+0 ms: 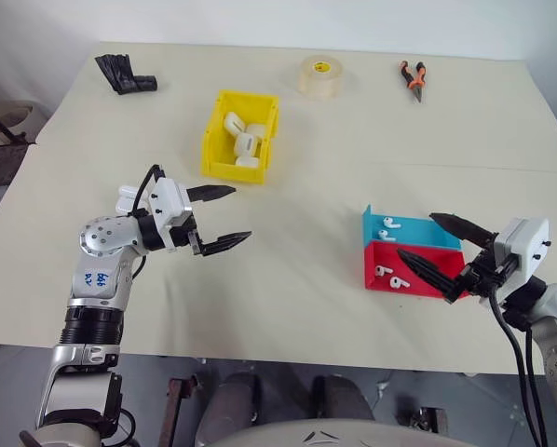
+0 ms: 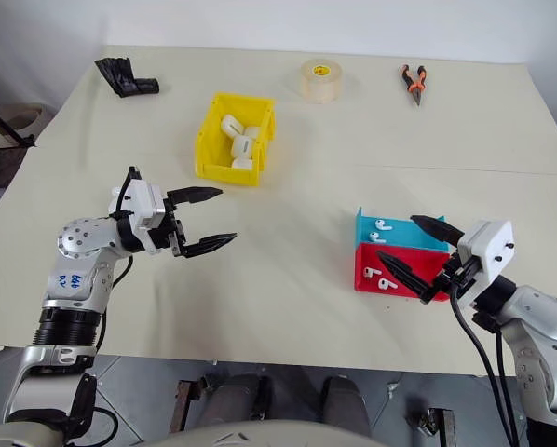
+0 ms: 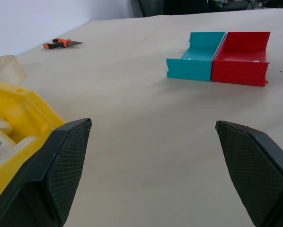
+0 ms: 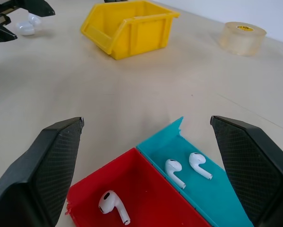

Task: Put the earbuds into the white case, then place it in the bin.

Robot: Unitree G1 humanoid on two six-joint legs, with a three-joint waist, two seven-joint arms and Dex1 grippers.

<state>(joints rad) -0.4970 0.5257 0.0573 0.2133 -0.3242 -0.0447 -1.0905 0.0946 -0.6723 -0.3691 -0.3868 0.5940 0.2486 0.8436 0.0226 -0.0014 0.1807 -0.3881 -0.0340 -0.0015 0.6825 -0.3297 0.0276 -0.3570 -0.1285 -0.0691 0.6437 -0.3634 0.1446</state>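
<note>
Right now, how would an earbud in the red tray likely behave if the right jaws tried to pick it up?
The earbud looks glossy, so probably slippery. Its rounded head may roll. Lying flat in the red tray, it is tiny beside the open right gripper: an easy miss.

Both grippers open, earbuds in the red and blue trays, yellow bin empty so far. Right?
Not quite: the yellow bin already holds several white cases, as the left eye view shows. The rest stands: left gripper and right gripper are open, and earbuds lie in the red tray and blue tray.
</note>
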